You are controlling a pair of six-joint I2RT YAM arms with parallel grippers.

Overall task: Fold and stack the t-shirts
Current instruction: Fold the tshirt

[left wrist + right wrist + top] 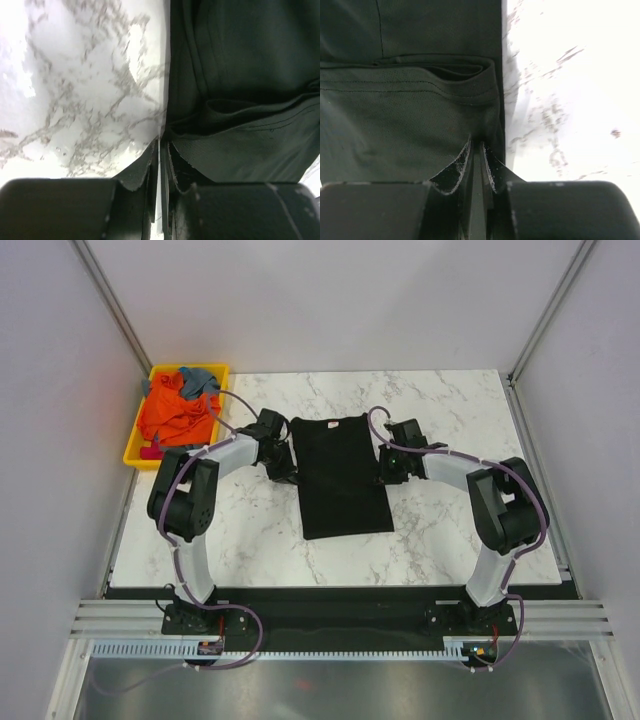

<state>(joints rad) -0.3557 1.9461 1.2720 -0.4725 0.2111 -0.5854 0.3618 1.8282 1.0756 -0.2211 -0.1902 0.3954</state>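
Observation:
A black t-shirt (340,475) lies flat in the middle of the marble table, folded into a narrow upright rectangle with its sleeves tucked in. My left gripper (285,462) is at its left edge, shut on the cloth edge; the left wrist view shows the gripper (161,142) pinching the shirt (240,60). My right gripper (388,465) is at the right edge, and in the right wrist view it (476,142) is shut on the folded edge (395,115). An orange t-shirt (175,415) and a grey-blue one (200,378) lie crumpled in the tray.
The yellow plastic tray (140,455) sits at the table's far left corner against the wall. White marble table (450,530) shows on both sides of the shirt. Grey walls and frame posts close in the back and sides.

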